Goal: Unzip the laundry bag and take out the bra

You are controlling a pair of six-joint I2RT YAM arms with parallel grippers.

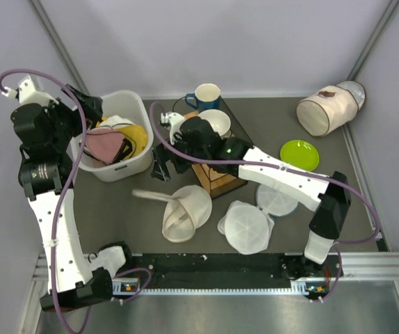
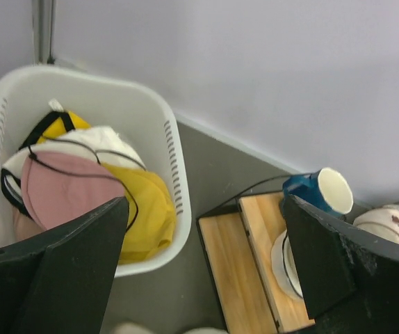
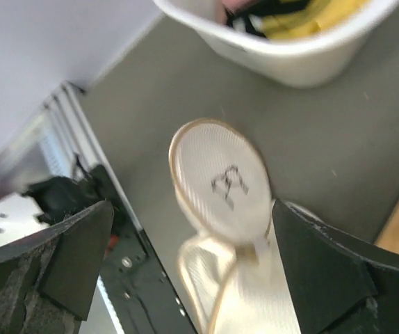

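**Laundry bag** [image 1: 185, 212]: cream round pouch lying flat near the centre of the desk [image 1: 276, 125]. The zip is undone. The face with the small dark mark stands up on edge toward 9 o'clock, and the pale inner side shows.

**Bra** [image 2: 67, 188]: dusty pink with thin dark edging, cup upward. It lies on top of the pile in the white basket [image 1: 133, 104], at 10 o'clock from the laundry bag and well apart from it. A yellow cloth [image 2: 147, 209] lies under it and beside it at 3 o'clock.

**Right tool** [image 3: 191, 209]: fingers spread wide, gripping nothing. It hangs above the bag's marked face, between basket and bag.

**Left tool** [image 2: 205, 209]: fingers spread wide and empty. It is poised over the basket, clear of the bra.

**Surroundings:**
- A wooden block [image 1: 217, 177] stands at 1 o'clock from the bag, with a white bowl [image 1: 215, 123] on it.
- A blue mug [image 1: 206, 95] is at 12 o'clock from the bowl.
- Two whiter discs [image 1: 248, 226] lie at 3 o'clock from the bag.
- A green plate [image 1: 299, 154] lies further out at 2 o'clock.
- A white cylinder bag [image 1: 324, 108] lies on its side in the far 2 o'clock corner.
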